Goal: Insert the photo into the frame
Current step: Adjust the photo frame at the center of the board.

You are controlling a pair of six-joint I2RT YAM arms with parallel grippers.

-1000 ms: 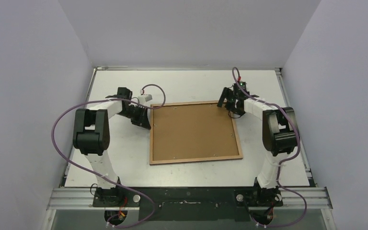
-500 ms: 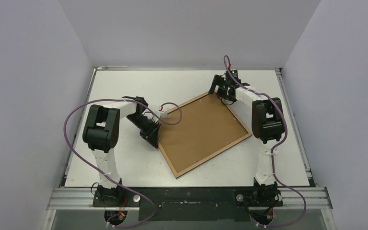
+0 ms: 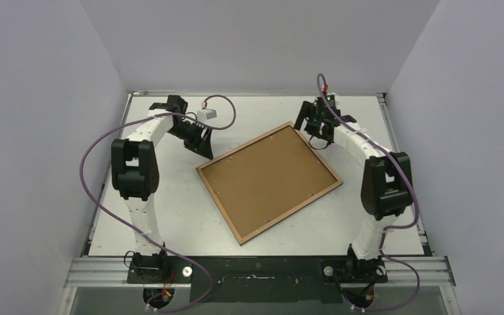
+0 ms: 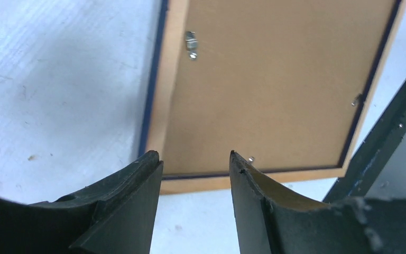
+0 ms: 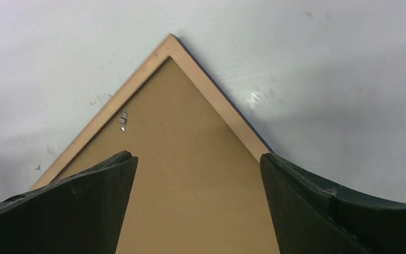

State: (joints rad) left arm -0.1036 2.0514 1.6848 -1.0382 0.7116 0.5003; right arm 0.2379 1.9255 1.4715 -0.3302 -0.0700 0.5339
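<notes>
The frame [image 3: 219, 205] lies flat on the table, turned diagonally, light wood side up, with a brown backing board [image 3: 269, 182] inside it. The photo is not in view. My left gripper [image 3: 200, 143] is open and empty at the frame's left corner; in the left wrist view [image 4: 195, 159] the wood rim [image 4: 161, 106] with its dark blue edge lies just ahead of the fingertips. My right gripper [image 3: 312, 131] is open wide and empty over the frame's far corner; in the right wrist view [image 5: 198, 159] the rim [image 5: 221, 106] and board [image 5: 180, 121] show between the fingers.
Small metal tabs [image 4: 191, 45] hold the board in the frame. The white table [image 3: 170, 216] is walled at the back and both sides. Purple cables [image 3: 95, 177] loop beside each arm.
The frame has turned from square to diagonal on the table. My left gripper has lifted a little at the frame's left corner. My right gripper stays at the far corner.
</notes>
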